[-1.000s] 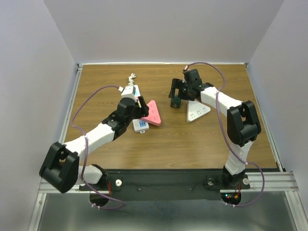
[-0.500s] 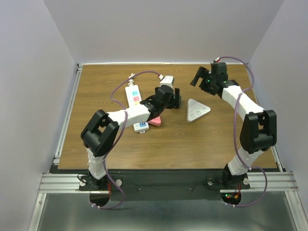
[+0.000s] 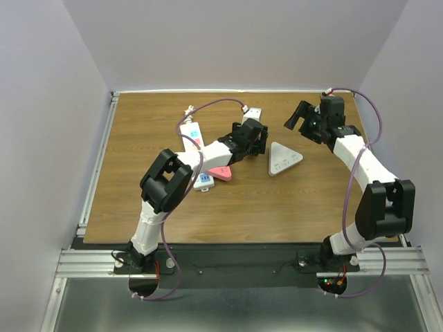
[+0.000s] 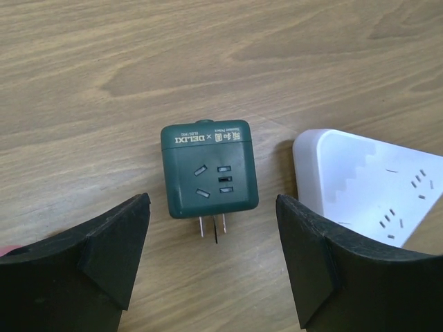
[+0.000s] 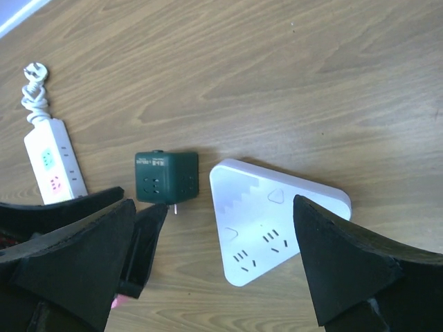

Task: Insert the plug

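The plug is a dark green cube adapter (image 4: 210,169) lying on the wooden table with its prongs (image 4: 211,227) pointing at my left wrist camera. My left gripper (image 4: 214,259) is open and hovers just short of it, one finger on each side, touching nothing. A white triangular socket block (image 4: 374,187) lies right beside the plug. In the right wrist view the plug (image 5: 166,176) and the block (image 5: 277,221) sit side by side below my open, empty right gripper (image 5: 214,270). From above, my left gripper (image 3: 257,140) covers the plug and my right gripper (image 3: 299,114) hangs at the back right.
A white power strip (image 3: 192,135) with a coiled cord lies at the back left. A pink triangular block (image 3: 220,173) and the near end of the power strip lie under my left forearm. The white triangular block (image 3: 284,159) sits mid-table. Walls enclose the table.
My right gripper rose away from the green plug and pulled back to the right rear. My left arm swung from the power strip over to the plug, its jaws widening.
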### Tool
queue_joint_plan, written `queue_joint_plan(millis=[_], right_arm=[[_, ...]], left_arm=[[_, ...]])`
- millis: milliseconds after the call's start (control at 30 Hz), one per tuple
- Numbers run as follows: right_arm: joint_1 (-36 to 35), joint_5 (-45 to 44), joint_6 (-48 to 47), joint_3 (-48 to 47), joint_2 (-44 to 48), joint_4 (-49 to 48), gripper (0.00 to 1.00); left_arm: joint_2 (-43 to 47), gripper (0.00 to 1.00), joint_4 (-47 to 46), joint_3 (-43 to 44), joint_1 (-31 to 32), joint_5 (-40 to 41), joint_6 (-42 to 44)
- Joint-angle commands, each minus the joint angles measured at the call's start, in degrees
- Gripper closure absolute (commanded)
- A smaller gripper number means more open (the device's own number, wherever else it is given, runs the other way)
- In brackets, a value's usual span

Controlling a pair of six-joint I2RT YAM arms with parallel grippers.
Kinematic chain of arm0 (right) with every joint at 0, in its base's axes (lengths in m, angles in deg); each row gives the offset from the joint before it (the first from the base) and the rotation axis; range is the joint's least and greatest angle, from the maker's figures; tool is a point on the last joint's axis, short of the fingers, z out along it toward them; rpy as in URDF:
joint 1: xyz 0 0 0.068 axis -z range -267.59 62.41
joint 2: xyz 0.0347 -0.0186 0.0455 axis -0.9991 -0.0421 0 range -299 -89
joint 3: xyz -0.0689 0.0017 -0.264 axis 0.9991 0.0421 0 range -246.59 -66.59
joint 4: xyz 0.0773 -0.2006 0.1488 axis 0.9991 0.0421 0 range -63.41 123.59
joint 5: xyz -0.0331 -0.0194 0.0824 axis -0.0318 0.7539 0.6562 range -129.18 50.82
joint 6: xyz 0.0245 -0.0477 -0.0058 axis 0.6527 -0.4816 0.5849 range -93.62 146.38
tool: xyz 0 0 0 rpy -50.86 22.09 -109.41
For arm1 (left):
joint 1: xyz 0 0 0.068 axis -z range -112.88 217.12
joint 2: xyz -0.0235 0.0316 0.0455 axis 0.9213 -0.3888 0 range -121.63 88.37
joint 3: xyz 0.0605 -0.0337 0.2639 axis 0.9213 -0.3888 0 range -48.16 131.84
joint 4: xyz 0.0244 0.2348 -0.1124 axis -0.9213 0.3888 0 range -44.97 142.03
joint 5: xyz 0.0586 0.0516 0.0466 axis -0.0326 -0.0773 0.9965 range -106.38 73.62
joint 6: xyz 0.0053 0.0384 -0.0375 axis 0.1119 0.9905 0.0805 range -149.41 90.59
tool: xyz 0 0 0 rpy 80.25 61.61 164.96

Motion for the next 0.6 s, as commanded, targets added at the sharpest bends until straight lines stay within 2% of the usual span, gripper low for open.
queue_joint_plan(millis=[0,433,533,567], right_arm=[[0.69,1.55,-1.5,0.87,3.24,-0.44,0.0],[1.3,2.95,-2.03,3.68,6.67,-0.36,0.0],[1.57,3.74,-2.03,3.95,7.02,-0.44,0.0],[1.74,4.62,-2.03,3.78,7.02,-0.44,0.0]], left_arm=[[-1.56,0.15,1.31,4.32,0.01,2.49,2.95],[-8.59,0.16,2.72,9.33,-0.33,-0.14,3.57],[-8.77,0.4,2.72,8.72,-0.86,-1.99,3.04],[-8.16,0.54,2.55,7.93,-0.95,-2.86,2.69]])
